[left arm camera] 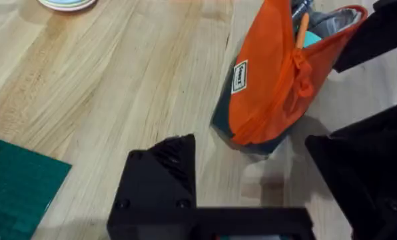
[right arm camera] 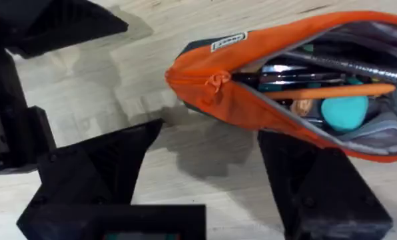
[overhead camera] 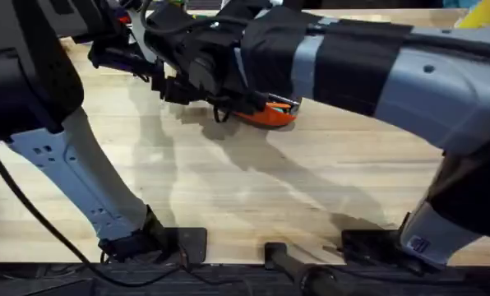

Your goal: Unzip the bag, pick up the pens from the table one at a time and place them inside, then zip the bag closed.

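Right now the bag [right arm camera: 252,100] stands upright on the table [overhead camera: 253,189] with its zipper run open along most of its length, the mouth gaping so that I can look straight in through my right wrist camera: the orange pen [right arm camera: 332,91] lies lengthwise across the opening, a grey pen [right arm camera: 358,67] sits above it against the grey lining, and a teal rounded object [right arm camera: 344,112] rests among them. That tells me the loading part looks done and what remains, as I judge it, is the closing. The zipper pull [right arm camera: 217,81] sits at the closed end of the bag, near the corner by the small label, which is where I would expect it with the mouth this wide. My right gripper [right arm camera: 212,183] hovers just beside the bag with its fingers spread wide apart, holding nothing and touching nothing; the bag's long edge lies just beyond the gap between them. My left gripper [left arm camera: 252,183] is likewise spread wide and empty, poised near the bag's navy-bottomed end. On the overhead both arms crowd over the bag [overhead camera: 270,113], so little of it shows there. I read the two open hands as set either side to pin one end and draw the pull along.
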Robot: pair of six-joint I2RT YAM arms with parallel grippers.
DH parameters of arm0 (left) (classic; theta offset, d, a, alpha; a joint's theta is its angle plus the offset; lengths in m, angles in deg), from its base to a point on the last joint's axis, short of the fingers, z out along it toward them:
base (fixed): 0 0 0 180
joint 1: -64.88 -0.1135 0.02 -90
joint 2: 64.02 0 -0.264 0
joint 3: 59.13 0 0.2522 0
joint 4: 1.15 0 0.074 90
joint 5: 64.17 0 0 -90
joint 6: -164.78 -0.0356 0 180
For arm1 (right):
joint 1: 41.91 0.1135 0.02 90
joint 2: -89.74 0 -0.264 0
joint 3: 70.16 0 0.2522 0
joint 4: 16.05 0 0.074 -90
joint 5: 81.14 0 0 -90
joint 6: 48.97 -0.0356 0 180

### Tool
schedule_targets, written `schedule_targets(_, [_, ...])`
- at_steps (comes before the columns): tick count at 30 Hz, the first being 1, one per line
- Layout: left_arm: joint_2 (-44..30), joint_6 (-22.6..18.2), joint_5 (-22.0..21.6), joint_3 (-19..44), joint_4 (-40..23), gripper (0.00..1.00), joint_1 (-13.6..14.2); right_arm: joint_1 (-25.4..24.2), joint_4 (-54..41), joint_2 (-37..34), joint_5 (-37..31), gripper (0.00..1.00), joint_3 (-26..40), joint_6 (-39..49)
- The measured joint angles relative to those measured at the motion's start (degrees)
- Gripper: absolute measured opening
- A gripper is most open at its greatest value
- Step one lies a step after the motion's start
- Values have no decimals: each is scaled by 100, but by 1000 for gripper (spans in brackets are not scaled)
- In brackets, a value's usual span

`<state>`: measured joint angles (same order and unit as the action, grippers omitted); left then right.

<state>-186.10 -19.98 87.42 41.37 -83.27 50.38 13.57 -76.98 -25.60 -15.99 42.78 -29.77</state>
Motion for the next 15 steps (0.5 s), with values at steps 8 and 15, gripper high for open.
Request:
schedule_targets(8, [0,0,-7,0,-2,992,0,-60,30,-3,-76,992,2,1])
schedule_targets(15, [0,0,-7,0,-2,993,0,-182,52,-3,-88,992,2,-1])
